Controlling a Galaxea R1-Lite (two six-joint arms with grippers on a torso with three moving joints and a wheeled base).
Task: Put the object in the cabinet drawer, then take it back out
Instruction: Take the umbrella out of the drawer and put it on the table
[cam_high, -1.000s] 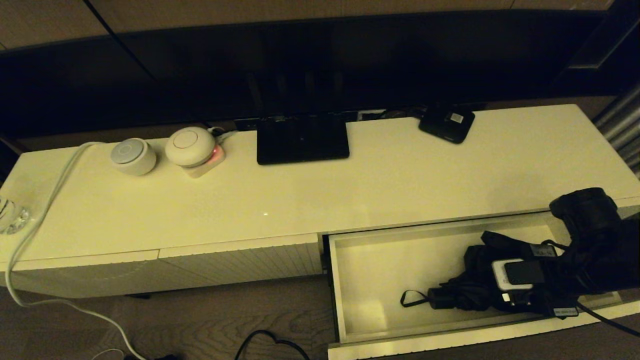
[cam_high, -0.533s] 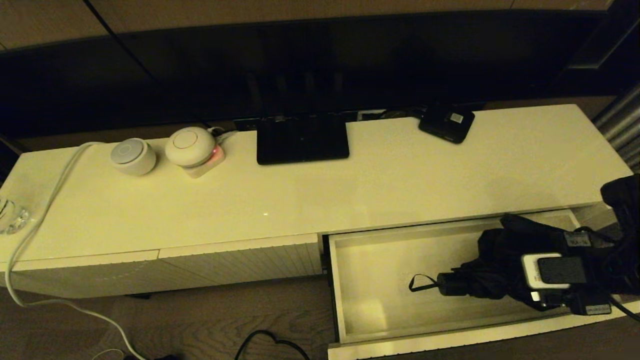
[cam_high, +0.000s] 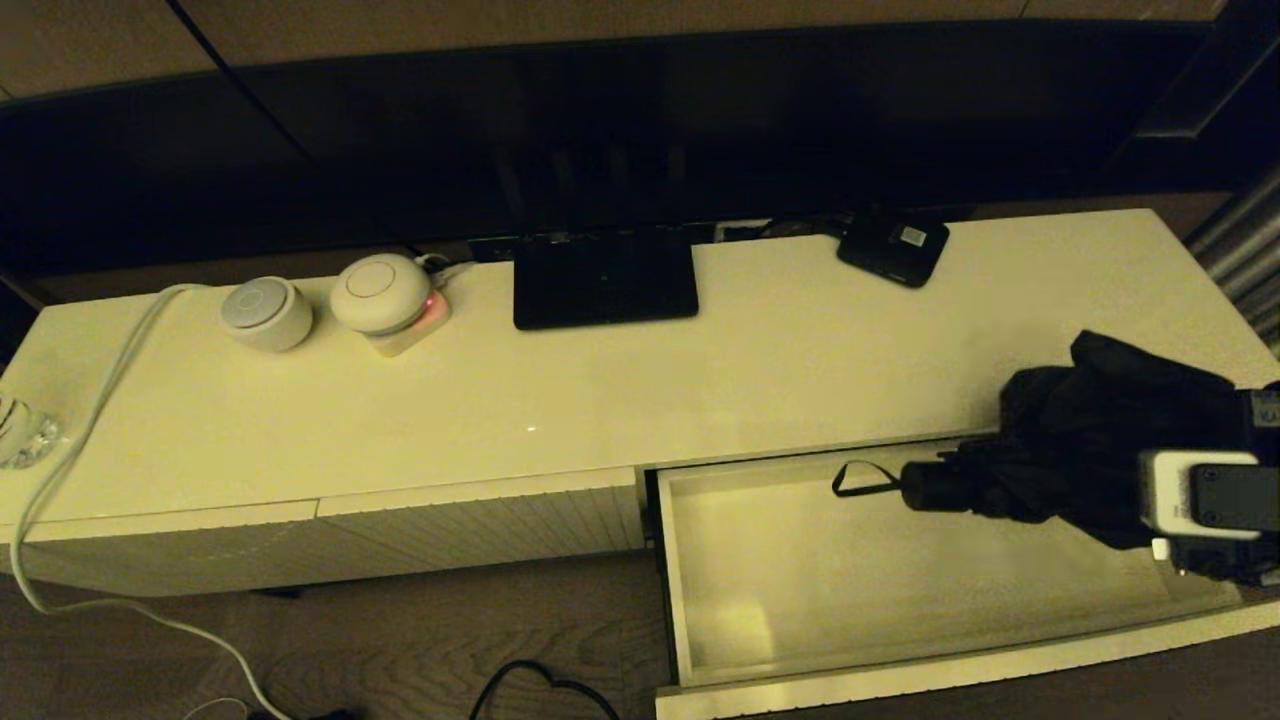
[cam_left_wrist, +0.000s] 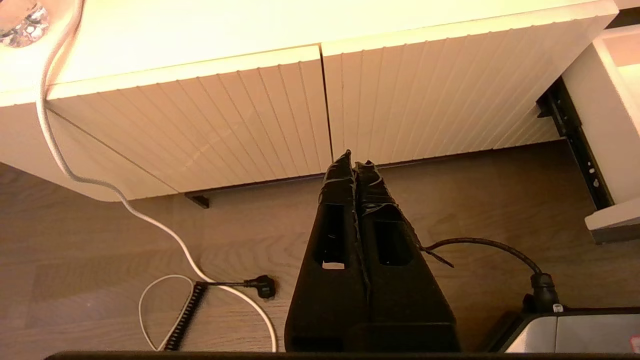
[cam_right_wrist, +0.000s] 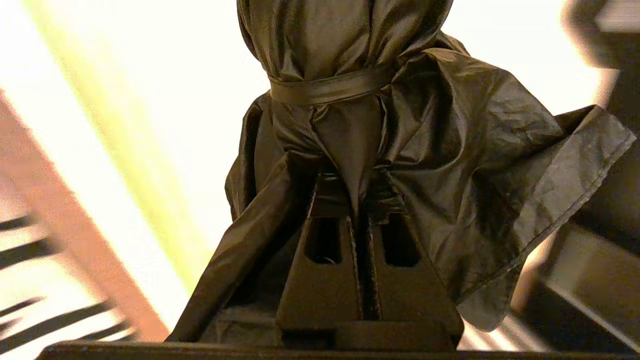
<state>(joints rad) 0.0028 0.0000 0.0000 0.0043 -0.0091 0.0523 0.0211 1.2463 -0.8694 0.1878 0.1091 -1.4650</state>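
Umbrella up out of the drawer, pinched in my right claw.

Below my right claw (cam_right_wrist: 356, 200) the cream cabinet drawer (cam_high: 700, 600) stands pulled open, its pale floor bare from rim to rim. My right arm reaches in steeply downward from the drawer's right end, fingers clenched on the loose fabric of the black folding umbrella (cam_high: 1080, 450), which hangs above the drawer's back rim, handle and wrist loop pointing away from my claw. My left claw (cam_left_wrist: 355, 165) is parked low before the ribbed front panel (cam_left_wrist: 225, 125), fingers pressed together on nothing.
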